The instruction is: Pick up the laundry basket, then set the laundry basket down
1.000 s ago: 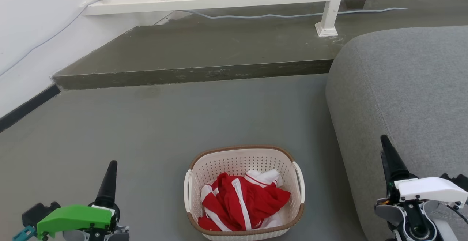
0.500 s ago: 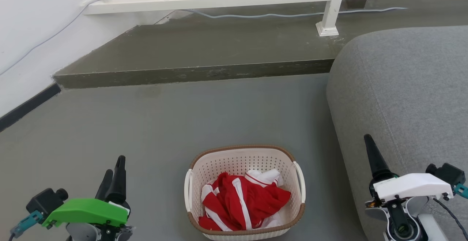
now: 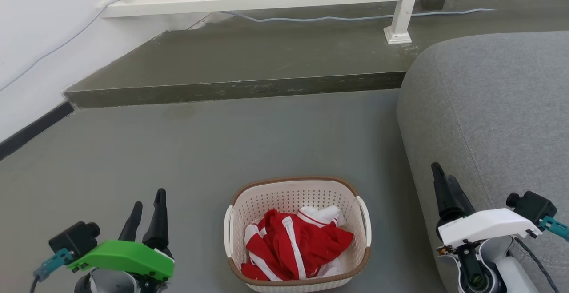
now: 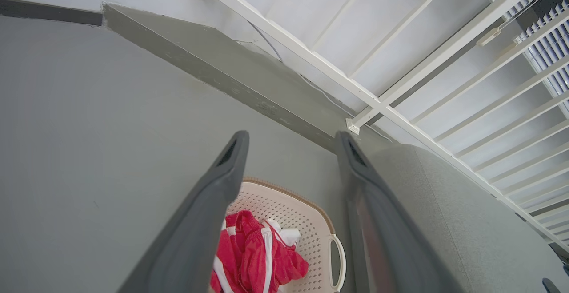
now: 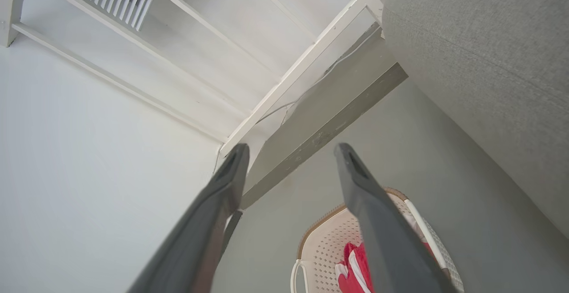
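The laundry basket point(image 3: 284, 197) stands on the floor point(image 3: 200, 150) beside the sofa point(image 3: 489, 106) in my head view, between left gripper point(image 3: 148, 198) and right gripper point(image 3: 443, 172) — untouched. Left wrist view: I see fingers point(image 4: 209, 204) apart, empty. Right wrist view — fingers apart too.

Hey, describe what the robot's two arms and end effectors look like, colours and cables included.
The left end effector has two long, dark, tapering fingers below a bright green cover. The right end effector has the same fingers below a white cover, trailed by a dark cable. Each carries a black camera block with a teal plug.
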